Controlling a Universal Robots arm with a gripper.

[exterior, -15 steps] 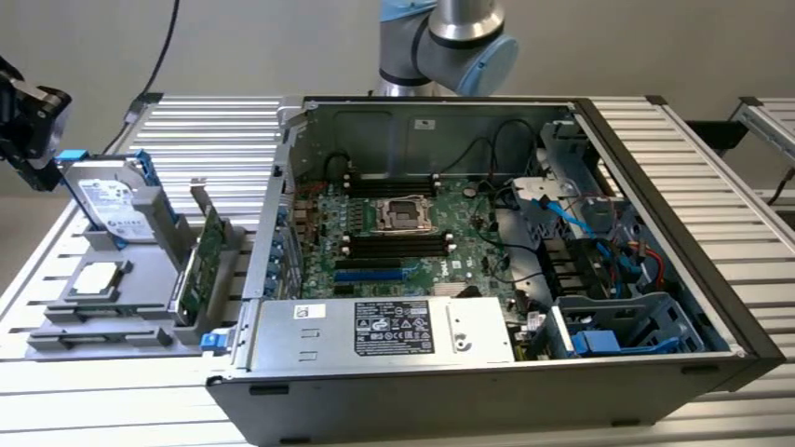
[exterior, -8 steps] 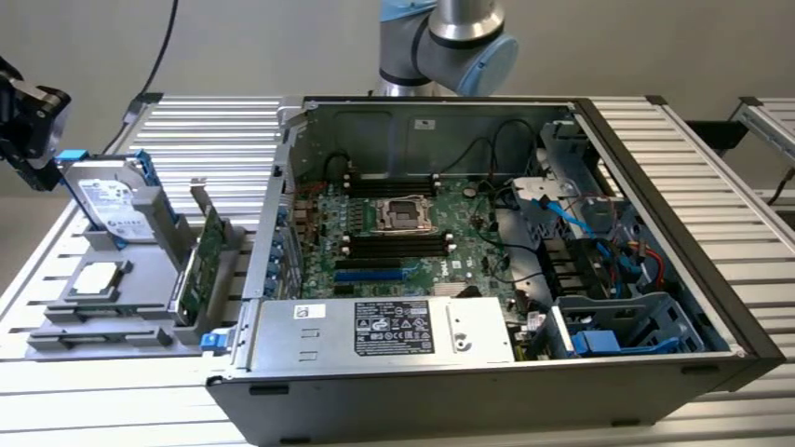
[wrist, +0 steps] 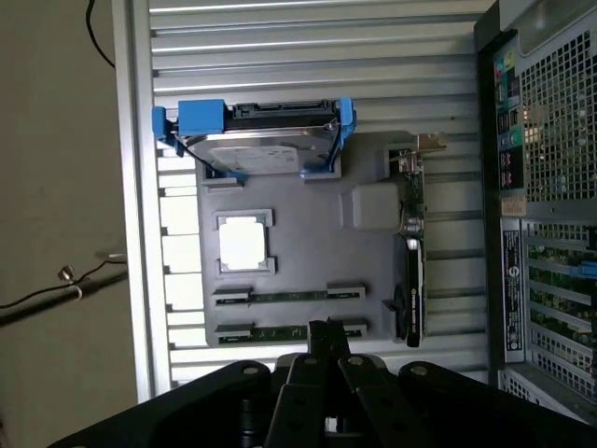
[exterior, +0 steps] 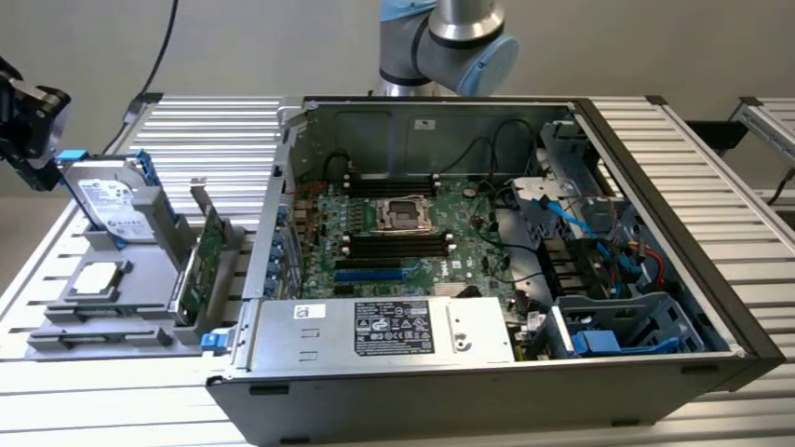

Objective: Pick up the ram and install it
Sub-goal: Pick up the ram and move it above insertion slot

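Slatted tabletop (exterior: 211, 140) carries an open computer case (exterior: 435, 400). Grey tray (exterior: 140, 300) at case's nine o'clock, exterior view. End effector (wrist: 326, 330) pressed together, empty, over the tray. Ram (wrist: 280, 332) seated in tray slot, near its tips.

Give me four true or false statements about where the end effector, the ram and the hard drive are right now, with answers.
1. The end effector hangs over the tray. True.
2. The hard drive stands on the tray, outside the case. True.
3. The end effector holds a ram stick. False: it is shut and empty; both ram sticks sit in the tray.
4. The case is closed. False: it is open, with the motherboard showing.
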